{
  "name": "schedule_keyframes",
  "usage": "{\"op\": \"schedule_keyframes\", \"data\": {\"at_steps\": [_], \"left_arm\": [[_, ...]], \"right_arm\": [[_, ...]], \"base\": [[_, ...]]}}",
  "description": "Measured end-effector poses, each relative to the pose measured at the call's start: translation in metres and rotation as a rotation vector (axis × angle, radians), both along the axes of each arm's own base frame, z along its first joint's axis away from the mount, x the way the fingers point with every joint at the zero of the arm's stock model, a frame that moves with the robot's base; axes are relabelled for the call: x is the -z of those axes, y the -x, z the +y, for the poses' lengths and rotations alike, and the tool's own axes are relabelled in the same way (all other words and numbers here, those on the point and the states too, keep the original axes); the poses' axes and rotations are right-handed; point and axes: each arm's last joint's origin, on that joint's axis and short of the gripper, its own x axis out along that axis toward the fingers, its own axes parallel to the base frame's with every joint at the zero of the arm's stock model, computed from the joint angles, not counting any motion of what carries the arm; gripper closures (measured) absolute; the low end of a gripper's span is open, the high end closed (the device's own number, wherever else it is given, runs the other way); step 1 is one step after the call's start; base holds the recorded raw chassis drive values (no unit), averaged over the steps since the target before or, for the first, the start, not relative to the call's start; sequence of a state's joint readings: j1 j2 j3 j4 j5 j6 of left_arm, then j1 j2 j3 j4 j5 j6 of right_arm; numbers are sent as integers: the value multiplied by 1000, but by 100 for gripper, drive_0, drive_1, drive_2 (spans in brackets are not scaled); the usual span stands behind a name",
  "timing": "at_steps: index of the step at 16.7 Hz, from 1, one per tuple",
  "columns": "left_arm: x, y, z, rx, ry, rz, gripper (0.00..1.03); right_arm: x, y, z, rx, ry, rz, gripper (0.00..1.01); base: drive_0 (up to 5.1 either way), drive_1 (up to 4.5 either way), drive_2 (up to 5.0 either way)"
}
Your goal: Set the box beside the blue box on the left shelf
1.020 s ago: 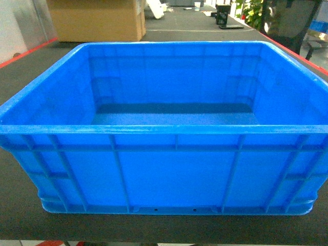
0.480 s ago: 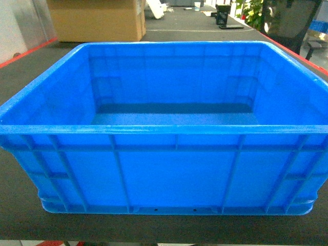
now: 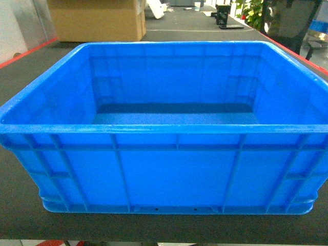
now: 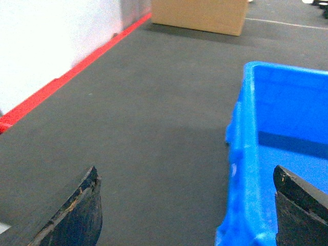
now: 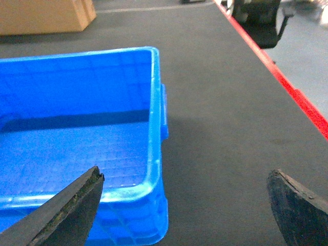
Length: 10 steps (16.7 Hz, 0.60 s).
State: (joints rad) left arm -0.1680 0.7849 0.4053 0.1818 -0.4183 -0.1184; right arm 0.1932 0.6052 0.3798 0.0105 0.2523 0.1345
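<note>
The large bright blue ribbed plastic crate (image 3: 169, 128) rests on the dark table (image 4: 148, 118). Left hand (image 4: 187, 205) and right hand (image 5: 187, 205) are open, each still short of a side rim. Close both evenly before lifting.

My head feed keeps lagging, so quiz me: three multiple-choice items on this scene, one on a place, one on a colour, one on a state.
1. Where does the brown cardboard carton stand?
A. inside the crate
B. beyond the crate's far left corner
C. on the crate's rim

2. What colour is the stripe edging the dark grey mat?
A. yellow
B. red
C. white

3. How do the left gripper and right gripper stand?
A. both spread wide
B. both clamped on the rim
C. one holds the carton

Answers:
1 B: the head view shows it behind the large bright blue ribbed plastic crate, at upper left.
2 B: both wrist views show a red line.
3 A: each is still short of a side wall of the crate with its fingers far apart.
</note>
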Motion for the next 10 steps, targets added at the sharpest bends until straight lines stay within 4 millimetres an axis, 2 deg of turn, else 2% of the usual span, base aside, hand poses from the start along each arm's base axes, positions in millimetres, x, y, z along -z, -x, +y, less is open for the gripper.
{"op": "schedule_keyframes", "data": {"at_steps": [2,3,5,8,10], "left_arm": [[-18,-44,-7,94,20,92,5],[-16,-74,-7,111,33,161,5],[-4,-113,-7,116,43,287,5],[24,-142,-6,117,41,441,5],[34,-148,-6,119,44,485,5]], "right_arm": [[-20,-41,4,-53,-15,86,3],[-20,-68,8,-74,-16,143,3],[-11,-105,15,-87,-15,230,3],[16,-145,21,-60,10,345,3],[30,-156,22,-43,23,387,7]], "base": [[0,0,0],[0,0,0],[0,0,0],[0,0,0],[0,0,0]]}}
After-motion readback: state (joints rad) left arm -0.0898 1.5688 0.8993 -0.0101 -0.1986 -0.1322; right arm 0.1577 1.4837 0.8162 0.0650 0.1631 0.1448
